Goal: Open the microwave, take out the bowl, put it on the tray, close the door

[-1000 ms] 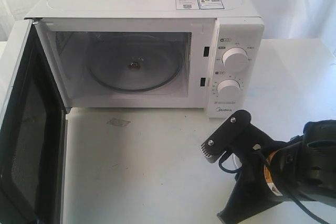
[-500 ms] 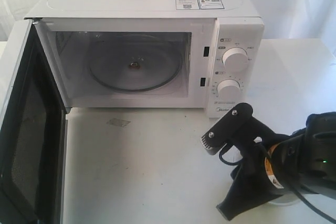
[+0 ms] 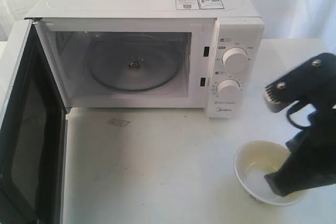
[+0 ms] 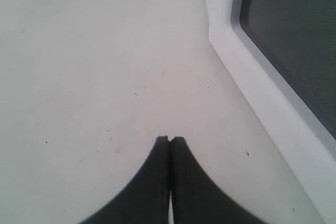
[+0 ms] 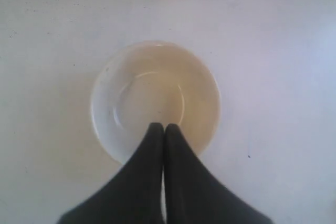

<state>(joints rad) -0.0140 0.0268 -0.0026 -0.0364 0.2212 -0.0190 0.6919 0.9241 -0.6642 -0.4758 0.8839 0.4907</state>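
Exterior view: microwave (image 3: 147,3) sits at the back of the white counter (image 3: 157,171) w/ its door (image 3: 31,129) swung wide open to the left, dark window facing in. Inside there's only the round glass turntable (image 3: 134,69). Two white knobs (image 3: 235,60) are stacked on the right front panel and a couple of stickers (image 3: 199,2) sit on top. The bowl (image 3: 257,169) is out of the oven, upright, straight on the counter, in front of the knob panel and a bit to the right, well apart from the microwave. It's cream-yellow inside and looks empty. Right wrist view: right pincer (image 5: 164,127) is clenched, fingers pressed together w/ nothing between them. The tips hang over the bowl's inside near one edge of the rim; can't tell if they touch it, tbh. Left wrist view: left pincer (image 4: 169,139) is clenched too and empty, well above the bare counter, w/ the open door's white frame and dark window running alongside it, close but not touching afaict.
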